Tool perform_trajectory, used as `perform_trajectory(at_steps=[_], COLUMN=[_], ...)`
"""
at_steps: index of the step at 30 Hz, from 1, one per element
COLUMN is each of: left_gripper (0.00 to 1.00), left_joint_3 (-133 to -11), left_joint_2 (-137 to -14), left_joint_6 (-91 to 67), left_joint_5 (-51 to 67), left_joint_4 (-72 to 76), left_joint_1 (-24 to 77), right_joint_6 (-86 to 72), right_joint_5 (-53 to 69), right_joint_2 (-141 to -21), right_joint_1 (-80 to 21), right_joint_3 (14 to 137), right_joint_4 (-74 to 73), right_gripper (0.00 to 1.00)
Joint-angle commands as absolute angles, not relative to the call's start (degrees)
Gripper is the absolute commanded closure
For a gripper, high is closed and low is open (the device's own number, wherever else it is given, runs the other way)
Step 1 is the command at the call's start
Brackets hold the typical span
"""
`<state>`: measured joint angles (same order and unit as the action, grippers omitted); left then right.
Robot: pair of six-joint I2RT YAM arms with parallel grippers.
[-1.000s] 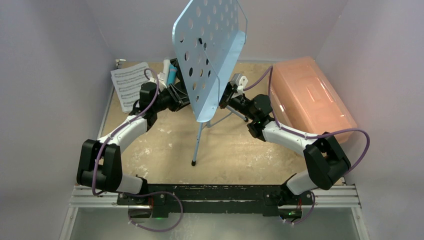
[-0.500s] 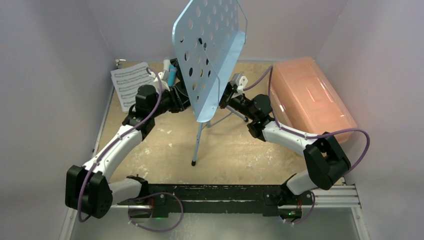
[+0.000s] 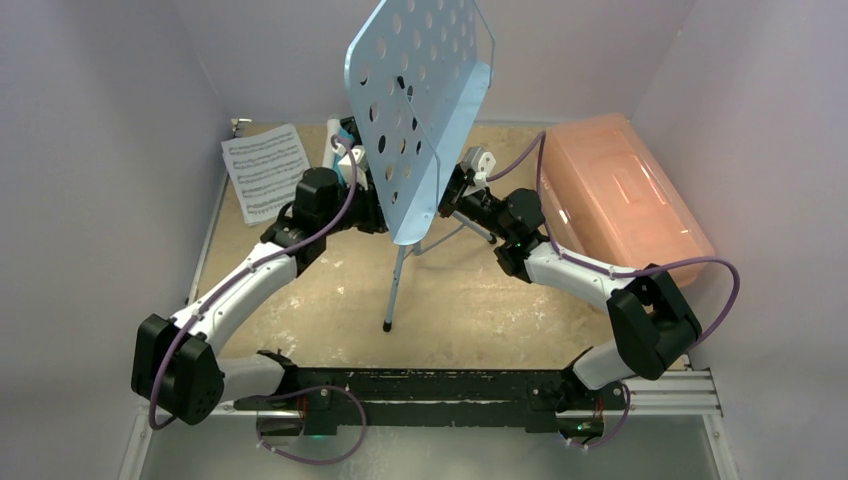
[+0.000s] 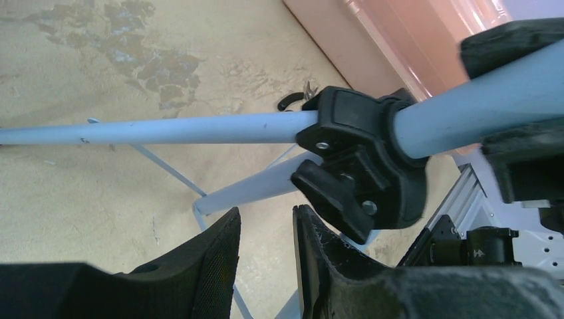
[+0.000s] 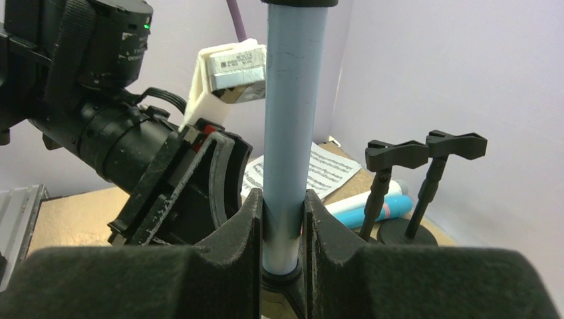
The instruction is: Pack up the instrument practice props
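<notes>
From above, the music rack (image 3: pixel 420 110) stands mid-table (image 3: pixel 330 290), its panel hiding both arms' fingers, the left arm now closer in from 9 o'clock; left wrist: the left gripper (image 4: pixel 266 229) has narrow, empty fingers (image 4: pixel 213 259) under the black collar (image 4: pixel 359 166); right wrist: the right gripper (image 5: pixel 282 219) clamps its pole (image 5: pixel 292 100).

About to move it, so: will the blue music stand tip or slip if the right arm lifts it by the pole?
Probably top-heavy: the wide perforated rack sits high over thin tripod legs, so it may tip. The smooth pole in the right gripper could slip.
</notes>
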<state>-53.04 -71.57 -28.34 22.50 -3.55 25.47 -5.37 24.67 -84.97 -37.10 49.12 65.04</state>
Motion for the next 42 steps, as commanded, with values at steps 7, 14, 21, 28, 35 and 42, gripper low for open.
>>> perform_trajectory(at_steps=[7, 14, 21, 28, 35, 42], left_gripper=[0.65, 0.53, 0.44, 0.46, 0.7, 0.82], left_joint_3=[-55.35, -53.7, -55.52, -58.62, -58.57, -54.65], left_joint_2=[-66.76, -63.7, -64.17, -67.17, -69.79, -68.9], left_joint_6=[-30.29, -27.17, -15.27, -11.32, -16.51, -24.56], left_joint_5=[25.68, 25.82, 28.69, 30.35, 30.3, 27.24], left_joint_4=[4.55, 7.92, 6.26, 4.09, 4.04, 6.4], left_joint_1=[25.75, 25.75, 25.79, 25.75, 25.6, 23.06], right_joint_6=[-3.24, -3.25, -3.24, -3.19, -3.24, -3.25], right_joint_5=[28.12, 28.13, 28.12, 28.13, 28.0, 28.07], right_joint_2=[-82.0, -81.96, -81.74, -81.71, -81.74, -81.76], right_joint_1=[-37.88, -37.88, -37.88, -37.88, -37.88, -37.88], right_joint_3=[48.78, 48.77, 48.61, 48.65, 48.64, 48.62], right_joint_4=[68.94, 69.03, 68.96, 68.82, 68.93, 68.94], right_gripper=[1.0, 1.0, 1.0, 1.0, 1.0, 1.0])
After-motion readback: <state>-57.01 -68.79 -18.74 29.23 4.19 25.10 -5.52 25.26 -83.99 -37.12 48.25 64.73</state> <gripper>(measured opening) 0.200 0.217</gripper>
